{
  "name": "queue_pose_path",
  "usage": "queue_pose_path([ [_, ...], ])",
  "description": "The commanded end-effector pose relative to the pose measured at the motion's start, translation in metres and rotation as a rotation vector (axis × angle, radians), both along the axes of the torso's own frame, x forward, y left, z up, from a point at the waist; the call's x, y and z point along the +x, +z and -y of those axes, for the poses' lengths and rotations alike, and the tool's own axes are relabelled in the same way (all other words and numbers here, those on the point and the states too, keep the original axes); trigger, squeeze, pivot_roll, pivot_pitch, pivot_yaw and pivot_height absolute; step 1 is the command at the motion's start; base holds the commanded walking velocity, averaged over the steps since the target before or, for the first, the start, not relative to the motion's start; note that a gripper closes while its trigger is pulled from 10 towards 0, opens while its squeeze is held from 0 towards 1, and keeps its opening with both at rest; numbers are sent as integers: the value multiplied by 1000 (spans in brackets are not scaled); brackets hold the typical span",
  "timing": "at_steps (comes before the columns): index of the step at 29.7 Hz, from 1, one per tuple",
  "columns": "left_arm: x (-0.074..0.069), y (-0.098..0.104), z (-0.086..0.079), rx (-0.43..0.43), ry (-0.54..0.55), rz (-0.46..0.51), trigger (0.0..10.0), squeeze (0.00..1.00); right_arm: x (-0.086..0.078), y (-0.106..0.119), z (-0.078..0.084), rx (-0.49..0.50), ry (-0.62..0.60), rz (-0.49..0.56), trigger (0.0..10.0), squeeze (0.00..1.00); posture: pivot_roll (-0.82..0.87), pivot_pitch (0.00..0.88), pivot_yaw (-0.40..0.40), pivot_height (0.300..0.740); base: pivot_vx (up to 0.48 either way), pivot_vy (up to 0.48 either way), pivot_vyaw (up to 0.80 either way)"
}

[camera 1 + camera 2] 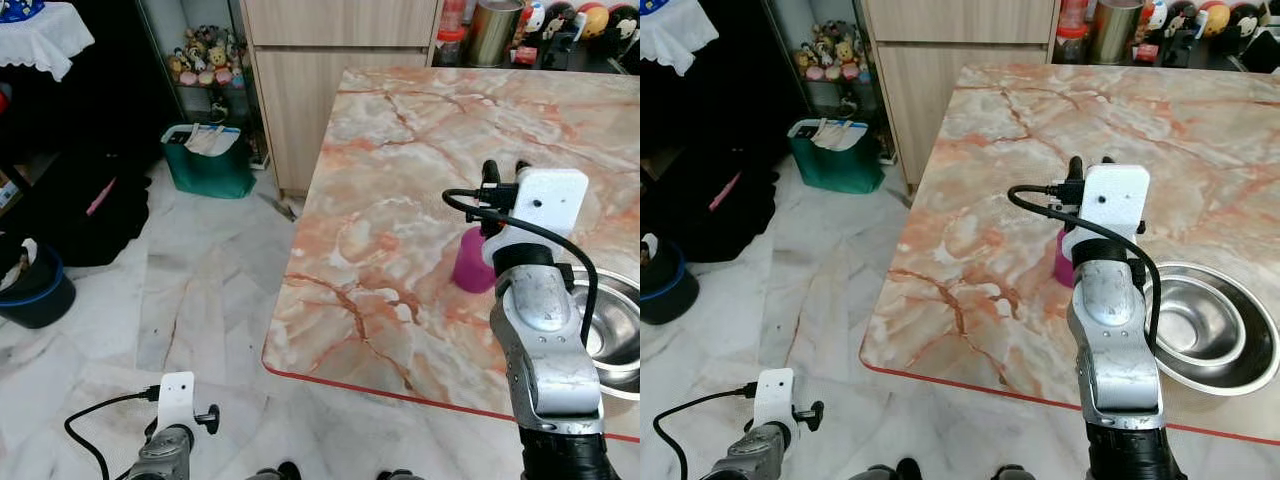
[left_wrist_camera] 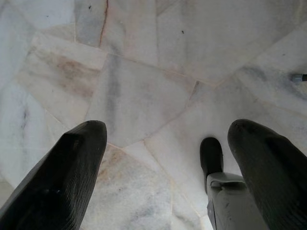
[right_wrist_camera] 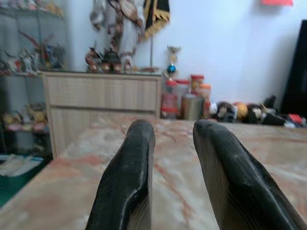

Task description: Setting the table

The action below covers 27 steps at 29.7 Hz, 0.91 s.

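Pink cup: stands upright on the marble table, towards the table's near right part, partly hidden behind the right arm's wrist.

Steel bowl: sits on the table just right of the cup, close to the table's near edge; appears to nest a second, smaller bowl inside, apart from the cup.

Right gripper: hovers above the table, over and slightly beyond the cup, pointing across the tabletop towards the table's far end. Shows in the right wrist view two black fingers with a narrow gap between them and nothing clamped there. Cannot tell from the eye views whether the wrist touches the cup.

Left gripper: hangs low off the table's near left corner, above the pale marble floor. Fingers spread wide, holding nothing; looks down past one of the robot's black feet.

At the table's far edge: a metal tin and a row of small figurines.

Beyond the table's far left corner: a wooden cabinet, then a green basket on the floor beside it, and a shelf of small toys above the basket.

Well left of the table, on the floor: a dark blue bucket.
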<state>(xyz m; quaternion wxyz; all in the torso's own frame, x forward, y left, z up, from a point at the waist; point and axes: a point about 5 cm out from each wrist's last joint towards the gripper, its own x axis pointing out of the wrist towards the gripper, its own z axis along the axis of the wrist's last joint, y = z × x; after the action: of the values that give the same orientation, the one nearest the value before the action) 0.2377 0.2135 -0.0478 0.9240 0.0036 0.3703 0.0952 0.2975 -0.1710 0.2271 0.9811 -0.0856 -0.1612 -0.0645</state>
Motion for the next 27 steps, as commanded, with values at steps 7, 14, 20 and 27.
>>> queue_pose_path([
  [7,-6,-2,-6,16,9,-13,10000,0,0,-8,-11,-6,63,11,10000,0,-116,167,77,740,0,0,0],
  [14,-6,-3,-6,40,-20,-16,10000,0,-2,-8,-16,-103,112,58,10000,0,-119,169,76,740,0,-37,0],
  [20,-6,-2,-5,58,-26,-12,10000,0,-5,-18,-20,-242,164,57,10000,0,-118,163,75,740,0,-382,0],
  [27,-7,-3,-5,59,-32,-13,10000,0,-11,-7,-24,-226,227,121,10000,0,-120,155,74,740,0,-422,0],
])
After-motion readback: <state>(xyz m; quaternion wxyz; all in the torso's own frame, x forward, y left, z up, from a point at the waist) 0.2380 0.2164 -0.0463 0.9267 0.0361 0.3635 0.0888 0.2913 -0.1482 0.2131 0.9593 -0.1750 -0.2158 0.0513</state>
